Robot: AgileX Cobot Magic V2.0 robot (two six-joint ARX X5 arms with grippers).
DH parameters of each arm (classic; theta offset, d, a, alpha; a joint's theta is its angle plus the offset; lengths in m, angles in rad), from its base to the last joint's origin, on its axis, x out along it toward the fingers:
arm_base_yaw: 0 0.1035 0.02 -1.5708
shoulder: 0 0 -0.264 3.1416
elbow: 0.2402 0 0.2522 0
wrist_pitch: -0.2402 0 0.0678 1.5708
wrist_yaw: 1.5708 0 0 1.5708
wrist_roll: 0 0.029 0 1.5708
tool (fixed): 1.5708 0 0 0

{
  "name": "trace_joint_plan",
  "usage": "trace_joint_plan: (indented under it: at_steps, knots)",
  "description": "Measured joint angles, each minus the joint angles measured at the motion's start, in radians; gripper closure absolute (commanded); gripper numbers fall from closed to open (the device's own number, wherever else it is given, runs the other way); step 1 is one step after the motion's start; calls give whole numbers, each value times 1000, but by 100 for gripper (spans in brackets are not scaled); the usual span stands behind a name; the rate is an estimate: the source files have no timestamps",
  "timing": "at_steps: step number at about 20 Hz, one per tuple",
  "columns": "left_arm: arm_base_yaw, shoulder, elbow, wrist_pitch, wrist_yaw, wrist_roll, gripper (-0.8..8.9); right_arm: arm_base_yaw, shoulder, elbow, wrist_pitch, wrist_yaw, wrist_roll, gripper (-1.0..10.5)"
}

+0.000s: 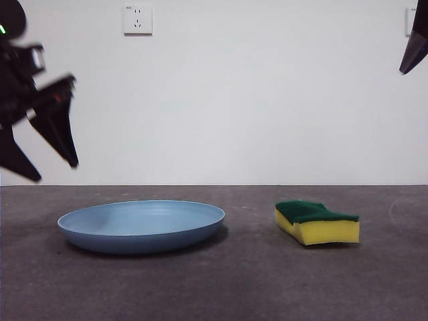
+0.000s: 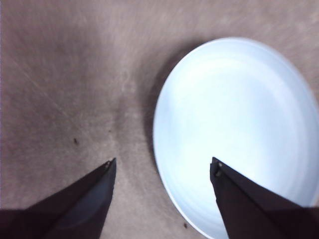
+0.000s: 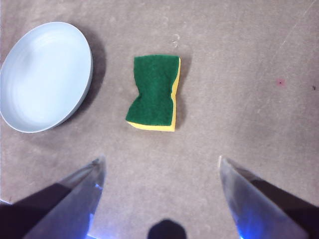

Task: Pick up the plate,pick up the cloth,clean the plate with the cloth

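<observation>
The light-blue plate (image 1: 140, 222) lies flat on the table, left of centre. The cloth, a yellow sponge with a green scouring top (image 1: 317, 222), lies to its right, apart from it. My left gripper (image 1: 53, 170) hangs open above and to the left of the plate, blurred in the front view. In the left wrist view its jaws (image 2: 163, 162) stand wide apart over the plate's (image 2: 234, 129) near rim, holding nothing. My right gripper (image 3: 162, 159) is open and high above the sponge (image 3: 153, 89), with the plate (image 3: 45, 74) off to one side. It shows only as a black tip (image 1: 411, 53) in the front view.
Grey matte table (image 1: 214, 287) and a white wall with a socket (image 1: 137, 20) behind. Bare table surface lies between plate and sponge and in front of both.
</observation>
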Motion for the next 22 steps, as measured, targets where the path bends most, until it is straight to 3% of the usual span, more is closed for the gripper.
trace_joint_plan:
  at_steps: [5, 12, 13, 15, 16, 22]
  knots:
    - [-40, 148, 11, 58, -2, 3, 500, 0, 0, 0, 0, 0, 0, 568]
    - [-77, 215, 15, 122, -48, 5, 505, 0, 0, 0, 0, 0, 0, 568]
    - [-79, 217, 16, 123, -49, 6, 537, 0, 0, 0, 0, 0, 0, 568]
    - [-79, 219, 16, 122, -51, 6, 767, 0, 0, 0, 0, 0, 0, 568]
    - [-80, 220, 16, 122, -51, 6, 827, 0, 0, 0, 0, 0, 0, 568]
    - [-80, 219, 28, 129, -42, 14, 821, 8, 2, 0, 25, 0, 0, 571]
